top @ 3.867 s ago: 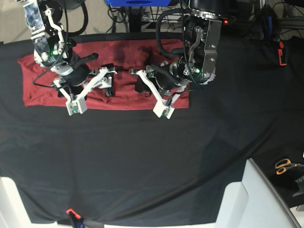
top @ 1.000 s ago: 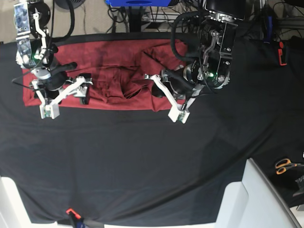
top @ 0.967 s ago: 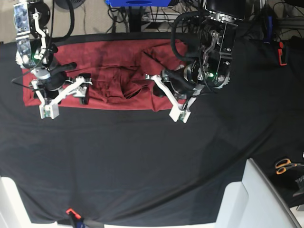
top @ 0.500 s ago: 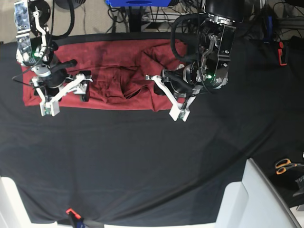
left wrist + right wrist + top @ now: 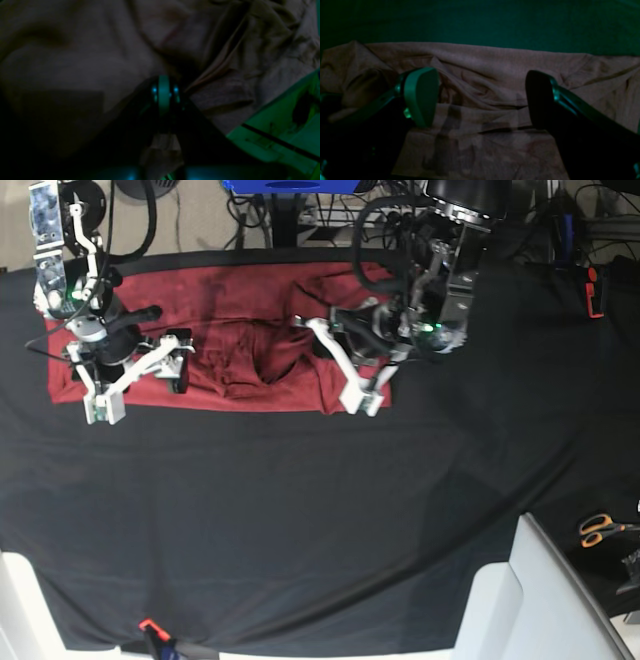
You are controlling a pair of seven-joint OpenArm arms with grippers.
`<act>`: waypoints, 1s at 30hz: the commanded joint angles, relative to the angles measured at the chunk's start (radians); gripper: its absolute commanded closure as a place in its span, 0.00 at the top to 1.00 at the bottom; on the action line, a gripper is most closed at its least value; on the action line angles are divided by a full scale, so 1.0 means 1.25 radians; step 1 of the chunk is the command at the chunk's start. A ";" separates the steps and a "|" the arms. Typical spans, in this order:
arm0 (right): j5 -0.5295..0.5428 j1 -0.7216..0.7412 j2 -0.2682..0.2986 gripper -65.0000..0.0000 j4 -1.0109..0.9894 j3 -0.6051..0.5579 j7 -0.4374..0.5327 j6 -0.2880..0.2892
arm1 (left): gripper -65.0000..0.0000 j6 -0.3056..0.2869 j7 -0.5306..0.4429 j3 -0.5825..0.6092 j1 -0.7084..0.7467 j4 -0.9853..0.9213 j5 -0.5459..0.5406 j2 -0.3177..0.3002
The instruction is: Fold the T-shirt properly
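The brick-red T-shirt (image 5: 240, 305) lies rumpled across the far side of the black cloth, with folds bunched in its middle. My left gripper (image 5: 325, 370) is at the shirt's right end. In the left wrist view its fingers (image 5: 163, 95) are pressed together on a fold of the T-shirt (image 5: 75, 62). My right gripper (image 5: 150, 390) is over the shirt's left part. In the right wrist view the right gripper (image 5: 482, 100) is open, its two pads wide apart just above the wrinkled T-shirt (image 5: 482, 72), holding nothing.
The black cloth sheet (image 5: 300, 510) covers the table. Orange-handled scissors (image 5: 600, 528) lie at the right edge. A white box-like object (image 5: 530, 600) stands at the lower right. A small orange clip (image 5: 150, 627) sits at the cloth's near edge.
My left gripper has moved to the left, dragging the shirt's right end inward. My right gripper has moved sideways and stays open.
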 commanded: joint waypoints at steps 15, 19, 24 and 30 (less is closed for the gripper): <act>0.002 0.007 0.005 0.78 0.015 0.007 0.016 0.003 | 0.00 -0.007 -0.005 0.181 -0.015 0.017 -0.015 0.003; 0.002 0.007 0.005 0.78 0.015 0.008 0.016 0.003 | 0.00 -0.008 -0.005 0.225 -0.015 0.021 -0.015 0.003; 0.002 0.007 0.005 0.78 0.015 0.006 0.016 0.003 | 0.00 -0.008 -0.005 0.256 -0.016 0.088 -0.015 0.001; 0.002 0.007 0.005 0.78 0.015 0.003 0.016 0.003 | 0.00 -0.008 0.038 0.248 -0.016 0.134 -0.015 0.001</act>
